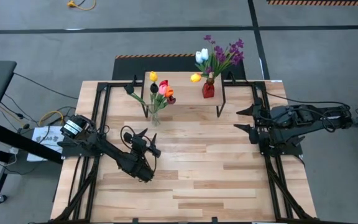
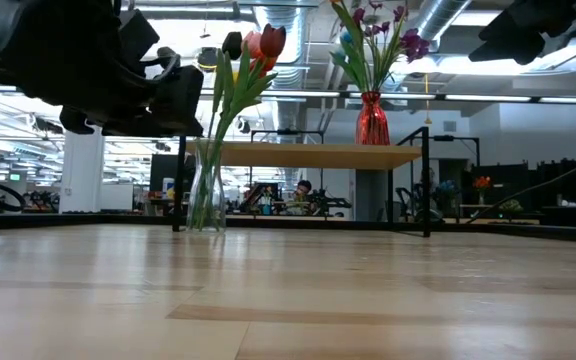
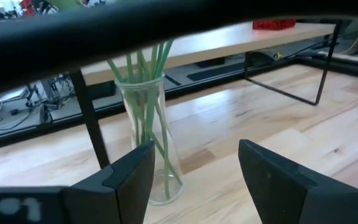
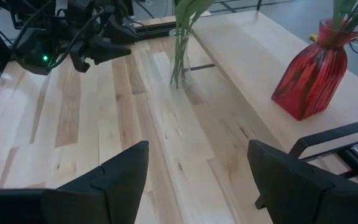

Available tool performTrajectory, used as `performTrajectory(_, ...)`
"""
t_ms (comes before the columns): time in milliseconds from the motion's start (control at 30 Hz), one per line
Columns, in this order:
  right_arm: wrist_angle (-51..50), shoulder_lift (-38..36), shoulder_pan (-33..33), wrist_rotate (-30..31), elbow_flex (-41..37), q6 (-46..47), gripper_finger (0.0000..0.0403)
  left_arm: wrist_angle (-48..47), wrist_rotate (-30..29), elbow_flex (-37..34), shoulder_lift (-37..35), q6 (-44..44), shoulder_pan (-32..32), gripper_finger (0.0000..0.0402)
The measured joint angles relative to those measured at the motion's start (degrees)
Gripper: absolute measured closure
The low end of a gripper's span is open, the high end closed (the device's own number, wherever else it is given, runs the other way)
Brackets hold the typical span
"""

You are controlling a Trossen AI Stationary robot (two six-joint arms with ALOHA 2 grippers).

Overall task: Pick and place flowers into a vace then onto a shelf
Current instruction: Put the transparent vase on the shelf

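The left gripper (image 1: 146,142) hangs above the table with its fingers (image 3: 129,177) spread wide and nothing between them. Straight ahead of it, close by, stands the clear vase (image 3: 149,138) of tulips (image 1: 161,89), upright on the table (image 1: 216,168) beside the shelf's front left leg (not yet up on the board). The stems rise vertically, so the vase's long axis runs upright across the line of the open jaws, and a level approach at the glass waist looks the natural one. The left arm is plainly the nearer; the right gripper (image 1: 243,119) waits well apart on the other side, also spread wide and empty. Farther back, the shelf (image 1: 182,84) already carries a red vase (image 1: 208,89) with white, yellow and purple flowers (image 1: 219,56).
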Motion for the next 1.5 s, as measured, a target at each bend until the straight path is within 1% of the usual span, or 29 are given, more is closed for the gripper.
performTrajectory(200, -0.1, 0.0, 0.0, -0.2, 0.0, 1.4, 0.0135, 0.1, 0.8, 0.0, 0.0, 3.5, 0.0, 0.0164)
performTrajectory(500, -0.3, 0.0, 0.0, -0.2, 0.0, 1.5, 0.0135, -0.6, 0.0, 0.0, 0.0, 5.5, 0.0, 0.0134)
performTrajectory(700, -0.2, 0.0, 0.0, -0.1, 0.0, 1.7, 0.0135, -6.1, 1.3, 0.0, 0.0, 2.4, 0.0, 0.0108)
performTrajectory(833, -0.2, 0.0, 0.0, 0.0, 0.0, 2.5, 0.0135, -6.2, 0.4, 0.0, 0.0, 2.2, 0.3, 0.0095)
performTrajectory(1000, -0.5, 0.0, 0.0, 0.0, 0.0, 2.6, 0.0135, -4.5, -3.9, -0.2, 0.0, 2.2, 1.8, 0.0092)
performTrajectory(1167, -1.5, 0.0, 0.0, 0.0, 0.0, 2.6, 0.0135, 0.2, -2.4, -0.3, 0.5, 1.8, 3.3, 0.0091)
performTrajectory(1400, -1.5, 0.0, 0.0, 0.0, 0.0, 2.6, 0.0135, 0.4, -2.1, -1.3, 0.5, -0.4, 4.6, 0.0091)
performTrajectory(1500, -1.5, 0.0, 0.0, 0.0, 0.0, 2.8, 0.0135, 2.8, -2.0, -2.2, 0.5, -0.4, 5.5, 0.0091)
